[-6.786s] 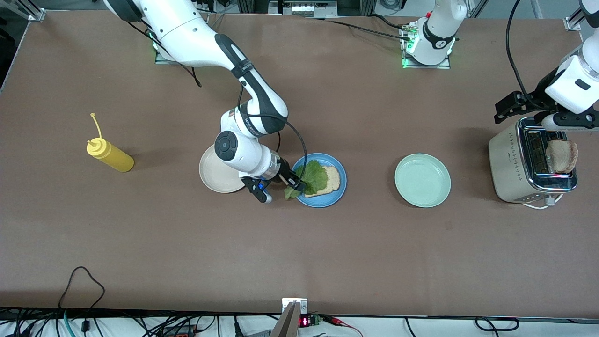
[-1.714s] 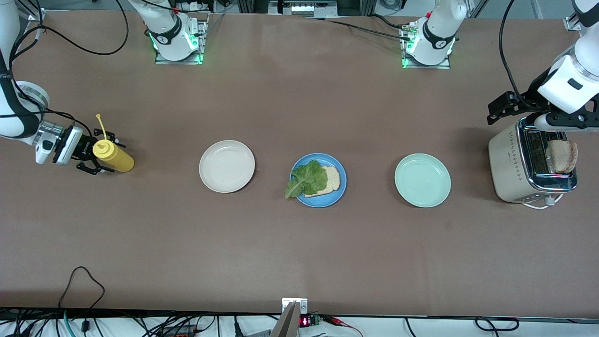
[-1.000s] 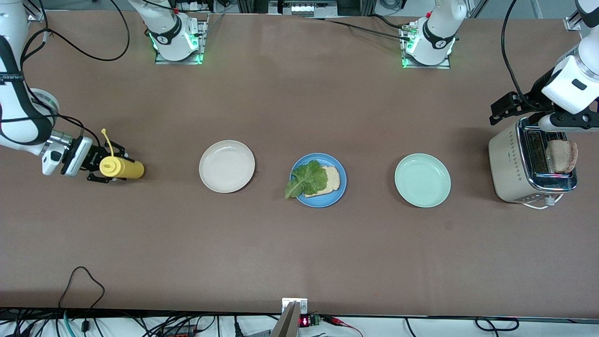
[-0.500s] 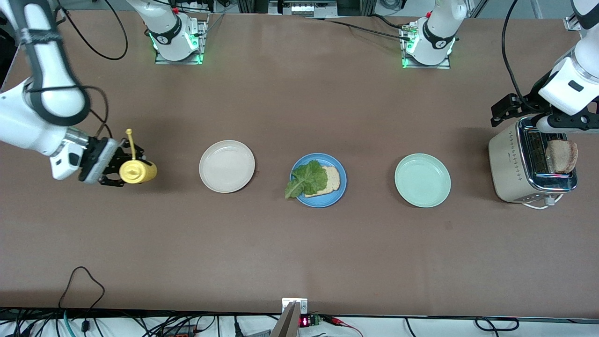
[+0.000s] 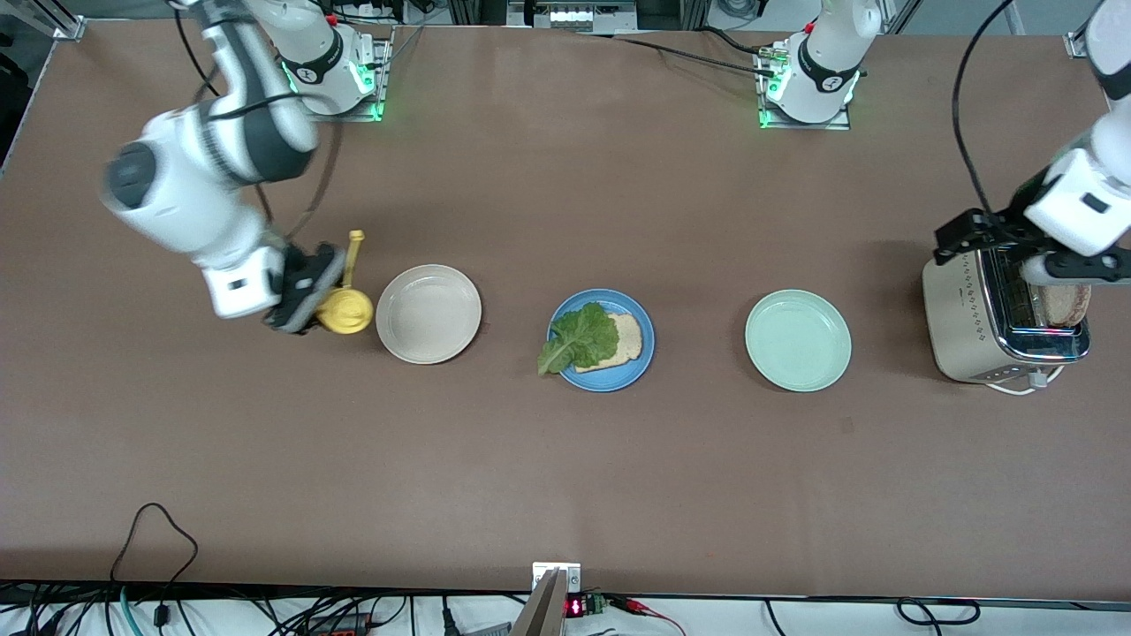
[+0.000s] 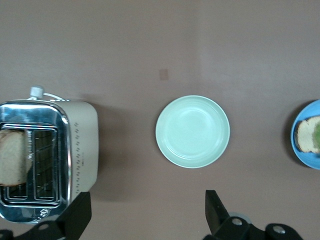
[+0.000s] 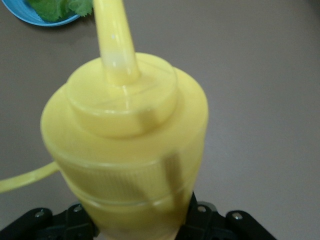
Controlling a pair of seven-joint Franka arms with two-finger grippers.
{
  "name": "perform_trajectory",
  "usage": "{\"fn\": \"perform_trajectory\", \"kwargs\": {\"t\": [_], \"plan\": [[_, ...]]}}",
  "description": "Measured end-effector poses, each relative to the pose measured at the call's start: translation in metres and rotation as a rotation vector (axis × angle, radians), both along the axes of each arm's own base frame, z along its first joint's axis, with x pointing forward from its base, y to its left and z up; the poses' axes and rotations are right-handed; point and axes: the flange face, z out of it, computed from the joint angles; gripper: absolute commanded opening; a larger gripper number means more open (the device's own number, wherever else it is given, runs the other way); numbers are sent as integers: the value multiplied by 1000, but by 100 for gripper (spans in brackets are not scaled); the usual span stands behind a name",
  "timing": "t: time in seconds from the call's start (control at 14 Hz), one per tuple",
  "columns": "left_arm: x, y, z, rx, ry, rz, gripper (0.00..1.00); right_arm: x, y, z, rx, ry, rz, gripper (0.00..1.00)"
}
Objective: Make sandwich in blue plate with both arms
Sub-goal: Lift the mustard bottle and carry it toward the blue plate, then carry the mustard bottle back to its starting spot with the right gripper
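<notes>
The right gripper [image 5: 311, 300] is blurred in the front view, fingers barely readable there, but the right wrist view settles it: they are clamped on the body of a yellow squeeze bottle [image 5: 345, 309], held up in the air just beside the cream-white plate [image 5: 428, 314], toward the right arm's end of the table from the blue plate [image 5: 603, 340]. The bottle's base is hidden in the grip; its nozzle [image 7: 114, 40] points up out of the gripper.

On the blue plate, one bread slice [image 5: 624, 339] lies flat with a lettuce leaf [image 5: 579, 339] on top, the leaf's tip hanging over the rim. That's the sandwich so far, with no top slice on it.

At the left arm's end, the left gripper [image 5: 1016, 234] hangs over the toaster [image 5: 963, 318], fingers spread wide and holding nothing. Its wrist partly covers the toast [image 6: 12, 159] standing in a toaster slot.

Between the blue plate and the toaster sits a mint-green plate [image 5: 798, 340].
</notes>
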Motion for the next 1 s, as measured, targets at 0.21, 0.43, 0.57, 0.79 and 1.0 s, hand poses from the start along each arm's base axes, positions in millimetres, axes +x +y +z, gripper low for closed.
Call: {"fn": "perform_trajectory", "kwargs": {"t": [0.21, 0.43, 0.57, 0.79, 1.0], "plan": [[1, 24, 4, 0, -9, 41, 100, -32, 78, -1, -119, -53, 26, 0], [4, 32, -3, -1, 4, 54, 100, -62, 133, -23, -189, -74, 69, 0], [7, 46, -14, -3, 23, 76, 100, -74, 161, -45, -240, -74, 90, 0], [11, 75, -35, -6, 57, 119, 100, -68, 198, -72, -355, -68, 119, 0], [14, 86, -46, -4, 75, 133, 100, -54, 230, -106, -419, -82, 132, 0]]}}
